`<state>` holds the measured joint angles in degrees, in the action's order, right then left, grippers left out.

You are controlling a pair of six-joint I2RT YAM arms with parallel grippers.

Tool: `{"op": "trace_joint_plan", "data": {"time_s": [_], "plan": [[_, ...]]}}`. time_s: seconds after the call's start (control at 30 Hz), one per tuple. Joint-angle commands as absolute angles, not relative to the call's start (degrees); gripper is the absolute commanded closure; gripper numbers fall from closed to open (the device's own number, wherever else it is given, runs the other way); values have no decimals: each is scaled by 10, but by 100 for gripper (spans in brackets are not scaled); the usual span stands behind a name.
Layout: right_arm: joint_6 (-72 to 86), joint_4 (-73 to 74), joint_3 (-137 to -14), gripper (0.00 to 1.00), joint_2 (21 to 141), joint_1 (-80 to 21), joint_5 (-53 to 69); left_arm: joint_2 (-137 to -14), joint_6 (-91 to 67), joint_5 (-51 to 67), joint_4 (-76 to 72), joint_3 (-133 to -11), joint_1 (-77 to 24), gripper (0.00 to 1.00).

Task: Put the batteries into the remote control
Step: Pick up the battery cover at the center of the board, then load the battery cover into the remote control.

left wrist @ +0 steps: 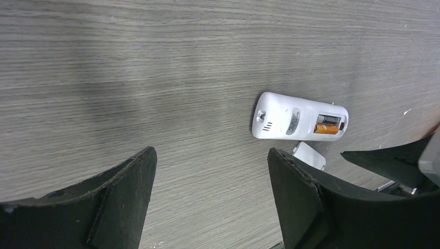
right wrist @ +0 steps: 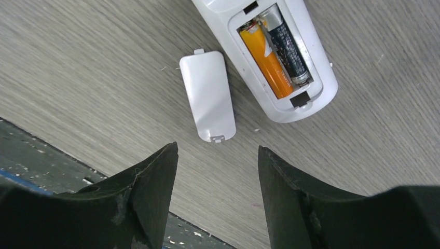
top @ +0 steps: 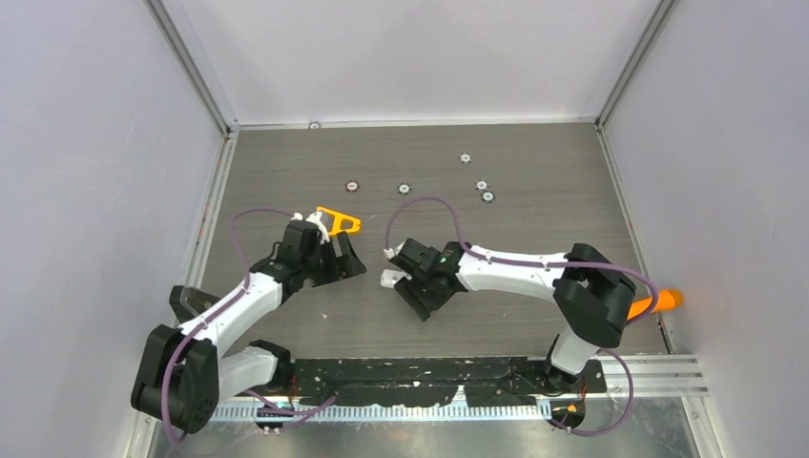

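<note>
The remote control (right wrist: 313, 47) lies back-up on the table with its battery bay open. The orange battery (right wrist: 263, 52) and the dark battery (right wrist: 288, 46) lie side by side inside the bay. The remote also shows in the left wrist view (left wrist: 283, 120), and only as a white bit in the top view (top: 388, 279). My right gripper (right wrist: 218, 151) is open and empty, just short of the remote's bay end. My left gripper (left wrist: 210, 174) is open and empty, to the left of the remote and apart from it.
The small white cover tab (right wrist: 207, 96) lies loose beside the remote. A flat orange triangle (top: 340, 221) lies behind my left gripper (top: 339, 267). A big orange stick (top: 659, 302) lies at the table's right edge. Several small round discs (top: 482, 184) sit at the back.
</note>
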<state>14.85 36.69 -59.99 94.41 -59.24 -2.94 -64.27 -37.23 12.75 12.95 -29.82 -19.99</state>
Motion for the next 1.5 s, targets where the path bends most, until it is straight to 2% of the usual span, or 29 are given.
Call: {"op": "trace_joint_plan", "data": {"time_s": [0.0,0.27,0.4,0.57,0.73,1.03,1.23,1.47], "plan": [[111,377,-634,37,963,-593,-38,-629,-369,109,139,-317,-193,20],[85,370,-645,47,1000,-593,-13,-624,-368,117,136,-313,-187,20],[86,370,-646,61,1013,-593,-8,-624,-367,119,135,-311,-185,20],[92,373,-645,69,1021,-593,9,-622,-366,122,133,-309,-183,20],[76,381,-647,83,1009,-593,2,-619,-364,125,133,-309,-181,20],[-75,423,-665,91,923,-593,-59,-639,-363,163,122,-319,-180,20],[-170,468,-701,92,941,-592,-74,-653,-375,177,139,-338,-164,20],[-199,528,-783,92,1005,-592,-91,-662,-390,196,149,-353,-116,20]]}}
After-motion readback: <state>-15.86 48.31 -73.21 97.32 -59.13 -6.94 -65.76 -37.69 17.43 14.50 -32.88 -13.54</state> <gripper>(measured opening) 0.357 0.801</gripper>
